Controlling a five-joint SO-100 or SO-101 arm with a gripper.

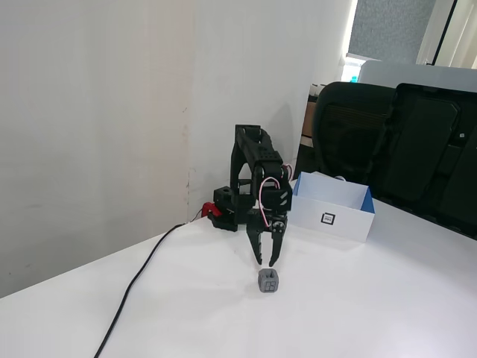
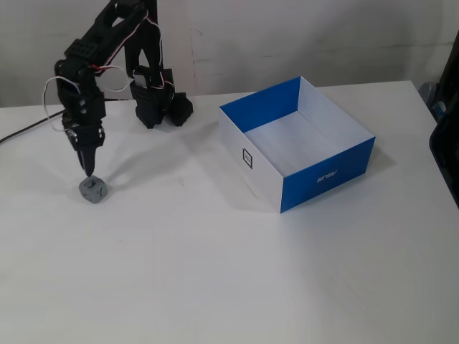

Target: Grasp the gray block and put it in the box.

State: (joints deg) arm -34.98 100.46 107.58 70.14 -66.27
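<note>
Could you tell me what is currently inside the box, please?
In a fixed view the box shows only its bare pale floor; the gray block sits outside on the table. The near wall hides a strip of floor.

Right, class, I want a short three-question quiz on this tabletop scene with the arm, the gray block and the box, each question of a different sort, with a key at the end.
1. True or false: the gray block lies inside the box.
2. Multiple choice, in the fixed view that looks down on the table: where is the gripper? A) over the box B) just above the block C) resting flat on the table far from the block.
3. Fill in: the inside walls of the box are ____.

Key
1. False: the block sits on the white table, well apart from the box.
2. B: the fingertips point down just above the block.
3. Blue and white.
</note>
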